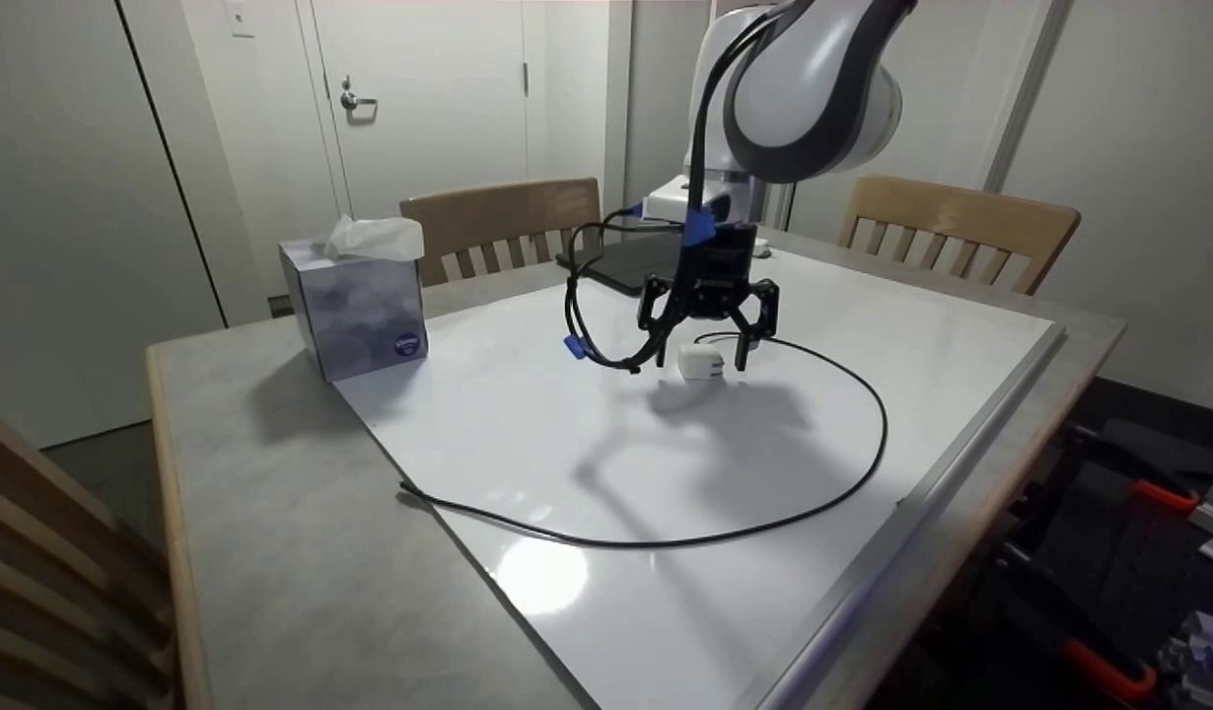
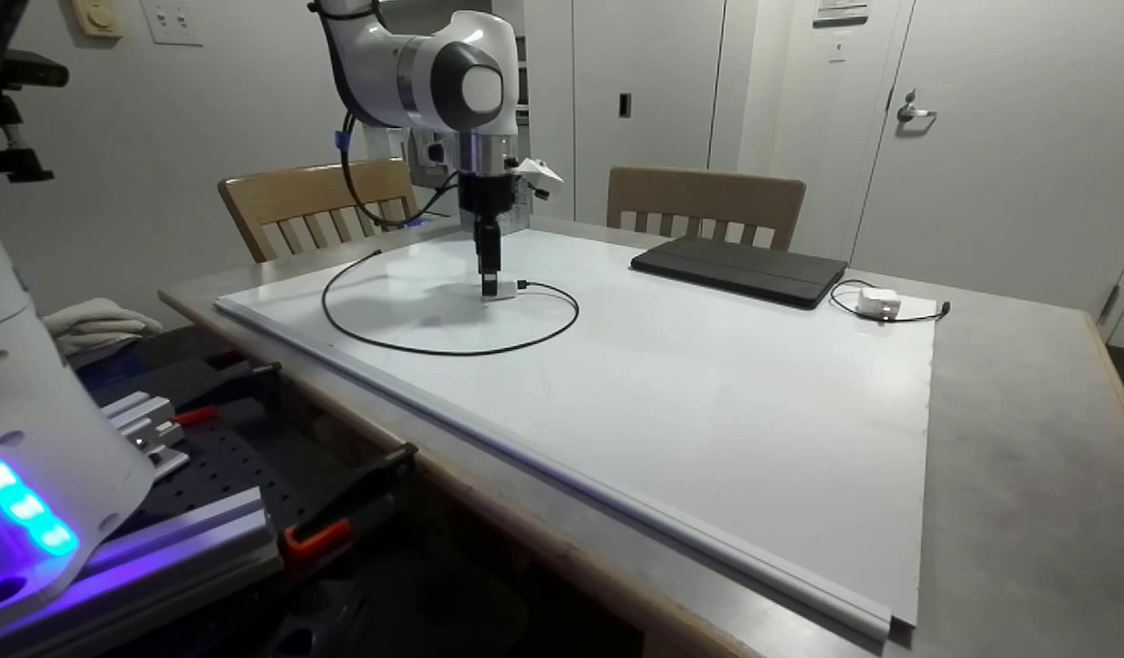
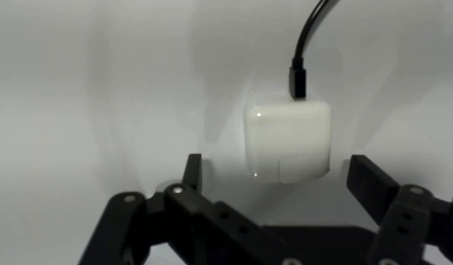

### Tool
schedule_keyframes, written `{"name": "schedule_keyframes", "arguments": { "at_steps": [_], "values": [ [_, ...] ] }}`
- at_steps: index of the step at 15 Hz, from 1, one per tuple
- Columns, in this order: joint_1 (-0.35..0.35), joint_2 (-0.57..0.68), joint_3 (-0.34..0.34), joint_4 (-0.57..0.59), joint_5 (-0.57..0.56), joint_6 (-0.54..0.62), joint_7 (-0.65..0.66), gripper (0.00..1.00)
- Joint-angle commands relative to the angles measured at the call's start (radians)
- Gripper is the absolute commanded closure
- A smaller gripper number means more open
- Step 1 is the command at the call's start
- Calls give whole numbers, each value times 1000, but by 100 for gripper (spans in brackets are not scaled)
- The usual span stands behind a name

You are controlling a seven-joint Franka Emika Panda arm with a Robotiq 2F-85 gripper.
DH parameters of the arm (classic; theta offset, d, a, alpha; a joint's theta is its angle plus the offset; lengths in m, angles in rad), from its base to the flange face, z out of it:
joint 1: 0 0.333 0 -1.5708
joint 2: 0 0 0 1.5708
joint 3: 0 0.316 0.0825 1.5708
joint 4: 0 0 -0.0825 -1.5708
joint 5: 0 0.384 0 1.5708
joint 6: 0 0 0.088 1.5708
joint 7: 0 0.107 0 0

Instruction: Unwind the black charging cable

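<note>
The long, flexible black charging cable [image 1: 666, 544] lies on the flat white board [image 2: 708, 384] in one broad, uncrossed curve — little unwinding seems left — and runs to the rounded white plastic charger block [image 3: 288, 141]. Your black two-fingered gripper [image 3: 276, 162] stands spread astride that block, holding nothing, a gap on either side, probably because the block would give you a firmer hold than the cable.

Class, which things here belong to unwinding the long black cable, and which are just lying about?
Job:
long black cable
white adapter at its plug end
open pincer

Lying about:
tissue box
flat black case
second adapter
another black cable
</note>
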Motion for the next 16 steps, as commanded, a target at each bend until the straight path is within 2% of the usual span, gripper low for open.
{"name": "schedule_keyframes", "arguments": {
  "at_steps": [1, 5, 6, 7, 11, 14, 16],
  "values": [
    [-3, 0, -15, -5, -6, 16, 2, 0],
    [0, 1, -30, 2, -9, -2, 9, 0],
    [0, 2, -33, 2, -10, 0, 9, 24],
    [0, 4, -33, 3, -9, 3, 8, 26],
    [22, 6, -58, 0, -38, 16, 31, 54],
    [73, 0, -111, 3, -106, 8, 132, 74],
    [74, -5, -112, 9, -74, -10, 239, 74]
  ]
}}
